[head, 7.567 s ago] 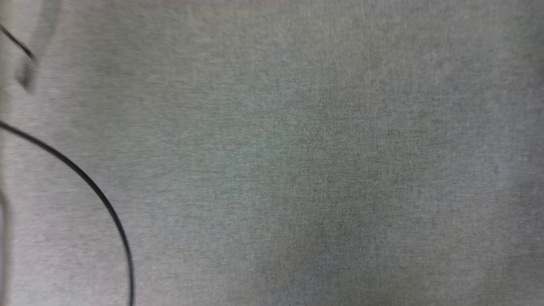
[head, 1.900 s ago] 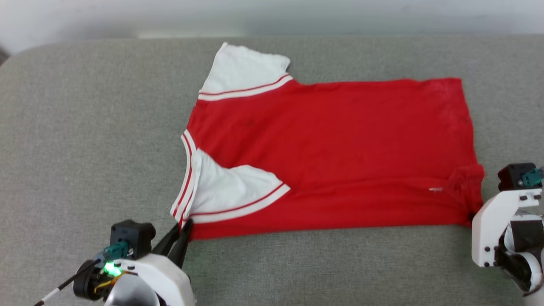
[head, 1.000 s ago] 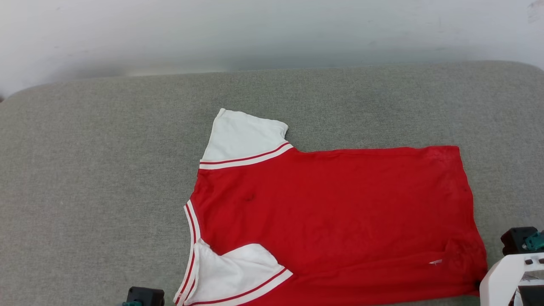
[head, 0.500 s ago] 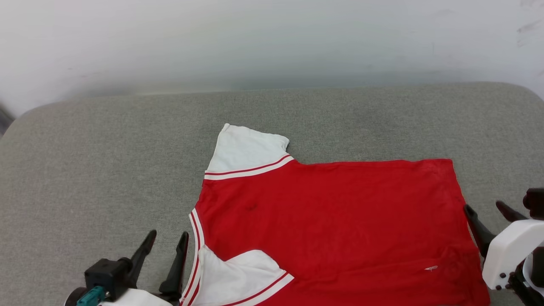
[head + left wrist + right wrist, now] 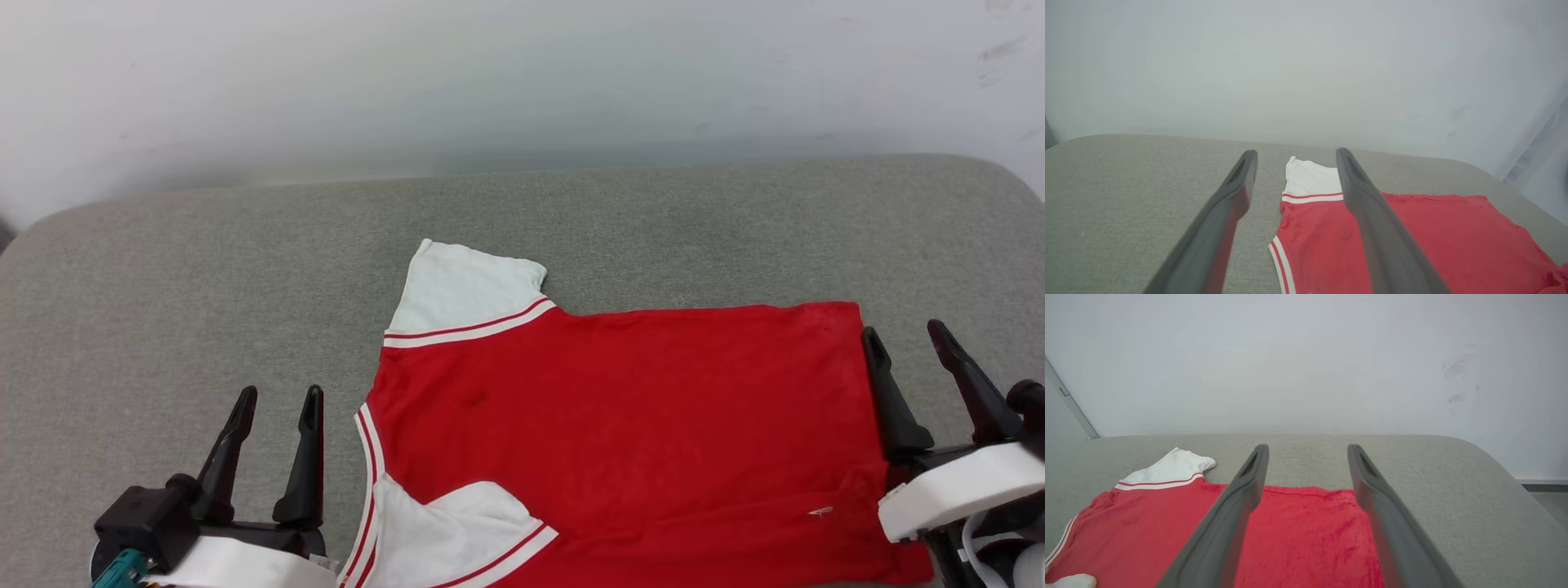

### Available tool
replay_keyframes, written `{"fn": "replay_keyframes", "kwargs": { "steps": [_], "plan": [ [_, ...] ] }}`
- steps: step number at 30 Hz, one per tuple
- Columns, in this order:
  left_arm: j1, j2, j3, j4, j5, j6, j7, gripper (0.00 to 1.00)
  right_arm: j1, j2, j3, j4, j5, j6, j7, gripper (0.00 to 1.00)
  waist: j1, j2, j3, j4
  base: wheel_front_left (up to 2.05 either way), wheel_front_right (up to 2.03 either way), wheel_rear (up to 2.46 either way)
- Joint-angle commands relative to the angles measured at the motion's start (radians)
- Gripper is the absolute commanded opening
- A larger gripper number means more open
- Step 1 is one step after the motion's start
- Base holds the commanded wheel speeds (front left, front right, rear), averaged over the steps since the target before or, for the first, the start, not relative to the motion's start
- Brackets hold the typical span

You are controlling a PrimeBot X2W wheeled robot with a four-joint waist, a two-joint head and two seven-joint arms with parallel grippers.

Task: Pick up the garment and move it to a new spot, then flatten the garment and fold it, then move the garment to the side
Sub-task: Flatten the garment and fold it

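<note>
**Jersey flat, pincers empty**

The red, white-sleeved jersey [image 5: 637,441] lies spread on the grey padded surface [image 5: 163,310], seemingly doubled over. The left pincer [image 5: 280,392] stands wide beside its collar end. The right pincer [image 5: 901,329] stands wide by the hem, gripping nothing.

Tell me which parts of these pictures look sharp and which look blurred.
Head view: even, soft light, no glare; the garment is sharp, the wall hazy. Left wrist view: the left gripper looks soft near the lens. Right wrist view: the right gripper likewise; the cushion is crisp.
</note>
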Motion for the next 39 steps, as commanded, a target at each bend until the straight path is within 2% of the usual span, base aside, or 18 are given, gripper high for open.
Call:
{"fn": "replay_keyframes", "kwargs": {
  "steps": [1, 4, 10, 15, 18, 27, 32, 35, 39],
  "plan": [
    [0.009, -0.014, 0.017, -0.002, 0.010, -0.015, -0.004, 1.00, 0.009, 0.012, 0.004, 0.005, -0.001, -0.001, -0.031, 1.00, 0.0000, 0.0000, 0.002, -0.005, 0.00, 0.00, 0.00],
    [-0.007, -0.038, 0.051, 0.014, 0.047, -0.074, -0.004, 1.00, -0.009, 0.014, 0.027, 0.019, -0.004, -0.001, -0.094, 1.00, 0.0000, 0.0000, 0.025, -0.026, 0.00, 0.00, 0.00],
    [-0.110, -0.006, 0.049, 0.047, 0.036, -0.138, 0.020, 1.00, -0.041, 0.016, 0.024, 0.004, 0.004, -0.001, -0.120, 1.00, 0.0000, 0.0000, 0.088, -0.065, 0.00, 0.00, 0.00],
    [-0.264, 0.093, 0.050, 0.070, 0.007, -0.176, 0.135, 1.00, -0.081, 0.001, 0.058, -0.005, -0.013, -0.001, -0.125, 1.00, 0.0000, 0.0000, 0.168, -0.123, 0.00, 0.00, 0.00],
    [-0.384, 0.145, 0.033, 0.091, -0.065, -0.191, 0.265, 1.00, -0.104, -0.002, 0.059, -0.001, -0.010, -0.001, -0.134, 1.00, 0.0000, 0.0000, 0.211, -0.150, 0.00, 0.00, 0.00],
    [-0.721, 0.358, -0.086, 0.197, -0.205, -0.200, 0.698, 1.00, -0.156, 0.032, 0.056, 0.036, -0.016, -0.001, -0.197, 1.00, 0.0000, 0.0000, 0.313, -0.239, 0.00, 0.00, 0.00],
    [-0.838, 0.406, -0.128, 0.279, -0.283, -0.198, 0.939, 1.00, -0.173, 0.053, 0.070, 0.073, -0.011, -0.001, -0.233, 1.00, 0.0000, 0.0000, 0.349, -0.282, 0.00, 0.00, 0.00],
    [-0.891, 0.431, -0.139, 0.324, -0.311, -0.183, 1.062, 1.00, -0.182, 0.063, 0.081, 0.087, -0.004, -0.001, -0.250, 1.00, 0.0000, 0.0000, 0.368, -0.307, 0.00, 0.00, 0.00],
    [-0.936, 0.445, -0.133, 0.382, -0.344, -0.131, 1.178, 1.00, -0.203, 0.076, 0.090, 0.105, -0.004, -0.001, -0.264, 1.00, 0.0000, 0.0000, 0.397, -0.336, 0.00, 0.00, 0.00]
  ]
}}
